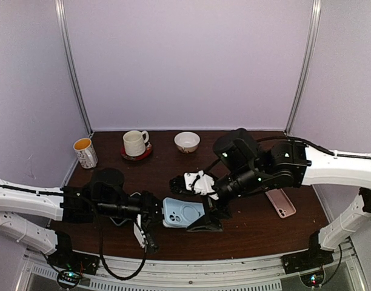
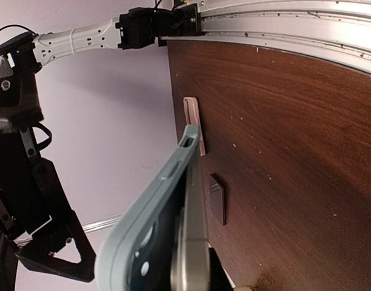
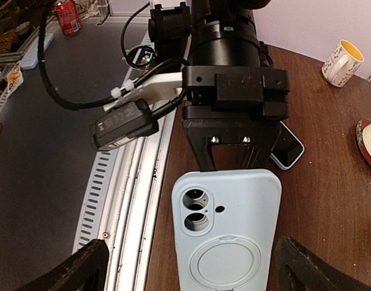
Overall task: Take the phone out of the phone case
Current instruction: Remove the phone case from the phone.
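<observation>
The light blue phone case (image 1: 182, 213) is held above the table's front middle, back side up, with camera cutouts and a round ring stand (image 3: 228, 236). The phone's lenses show through the cutouts. In the left wrist view the case (image 2: 150, 209) is edge-on, with the phone's grey edge (image 2: 193, 254) beside it and a dark gap between them. My left gripper (image 1: 154, 217) is shut on the case's camera end (image 3: 234, 148). My right gripper (image 1: 211, 213) is open, its black fingers (image 3: 313, 270) wide apart on either side of the case's other end.
A pink phone (image 1: 280, 202) lies at the right. Another pale-edged phone (image 3: 287, 148) lies under the left gripper. A patterned cup (image 1: 85, 151), a white mug on a red coaster (image 1: 135, 143) and a bowl (image 1: 187, 141) stand at the back. The metal rail (image 3: 128, 200) runs along the table's front.
</observation>
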{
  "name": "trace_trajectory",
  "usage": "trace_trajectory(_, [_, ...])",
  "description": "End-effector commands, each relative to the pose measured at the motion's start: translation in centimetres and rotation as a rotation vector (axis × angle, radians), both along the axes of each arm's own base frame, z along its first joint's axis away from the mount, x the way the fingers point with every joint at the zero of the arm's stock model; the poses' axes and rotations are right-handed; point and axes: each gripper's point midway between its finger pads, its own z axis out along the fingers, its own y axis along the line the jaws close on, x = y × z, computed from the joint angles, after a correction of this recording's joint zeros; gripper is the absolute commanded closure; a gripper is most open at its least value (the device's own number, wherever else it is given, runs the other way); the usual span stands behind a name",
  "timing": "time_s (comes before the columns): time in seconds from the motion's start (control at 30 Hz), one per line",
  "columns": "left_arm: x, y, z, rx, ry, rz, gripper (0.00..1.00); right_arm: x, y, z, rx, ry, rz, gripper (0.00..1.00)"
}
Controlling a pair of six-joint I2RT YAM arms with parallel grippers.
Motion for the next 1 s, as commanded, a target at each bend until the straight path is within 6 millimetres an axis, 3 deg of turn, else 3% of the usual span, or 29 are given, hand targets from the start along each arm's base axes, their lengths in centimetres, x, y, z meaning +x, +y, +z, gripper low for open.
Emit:
trace_trajectory(0.0, [1.6, -0.7, 3.1, -0.119, -0.115, 0.047, 1.0, 1.6, 1.0, -0.2, -0.043, -0.062, -0.072, 0.0])
trace_trajectory(0.2, [2.7, -0.2, 3.1, -0.109, -0.157, 0.109, 1.0, 2.6, 2.3, -1.0, -0.071, -0.099, -0.106, 0.0])
trace_trajectory(0.53, [2.8, 0.4, 2.7, -0.087, -0.179, 0.116, 1.0, 4.8, 3.7, -3.4, -0.164, -0.179, -0.156, 0.0])
trace_trajectory(0.97, [2.7, 0.7, 2.9, -0.088, -0.192, 0.115, 1.0, 4.7, 4.9, -4.1, -0.17, -0.202, -0.119, 0.11])
